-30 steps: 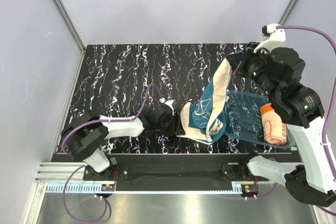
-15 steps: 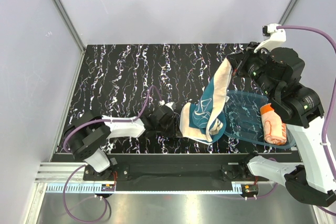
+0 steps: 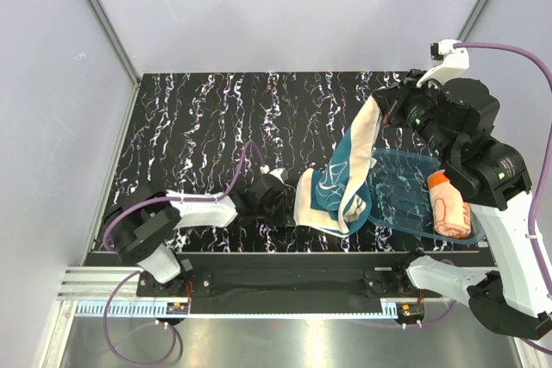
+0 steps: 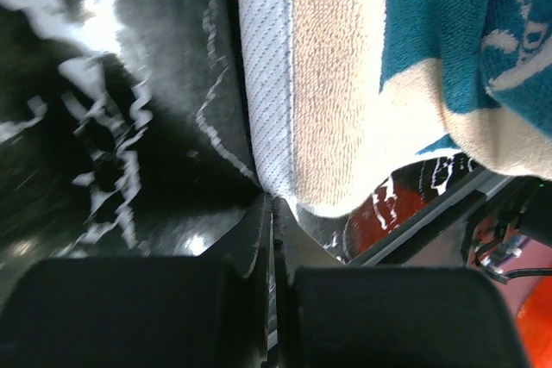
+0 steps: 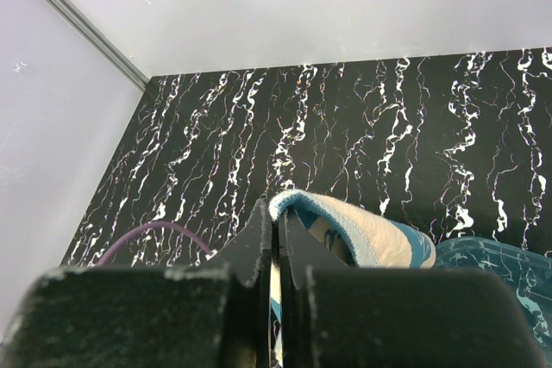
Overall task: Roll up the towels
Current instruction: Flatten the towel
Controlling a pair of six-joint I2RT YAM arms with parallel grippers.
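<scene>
The teal towel (image 3: 341,174) with white swirls hangs over the table, cream underside outward, its top corner pinched in my shut right gripper (image 3: 379,108). In the right wrist view, that gripper (image 5: 278,208) has the towel's hem (image 5: 371,234) between its tips. My left gripper (image 3: 291,200) lies low at the towel's lower left corner. In the left wrist view, it (image 4: 273,204) is shut, with the cream corner (image 4: 345,84) coming down into its tips. The orange towel (image 3: 450,211) lies rolled in the blue tray (image 3: 405,174).
The translucent blue tray (image 5: 500,265) sits at the right of the black marbled table (image 3: 207,118), partly under the hanging towel. Grey walls stand on the left, back and right. A purple cable (image 3: 237,165) loops over the left arm.
My left gripper has stayed at the towel's lower corner and its jaws have closed there. The right arm and the hanging towel have stayed still.
</scene>
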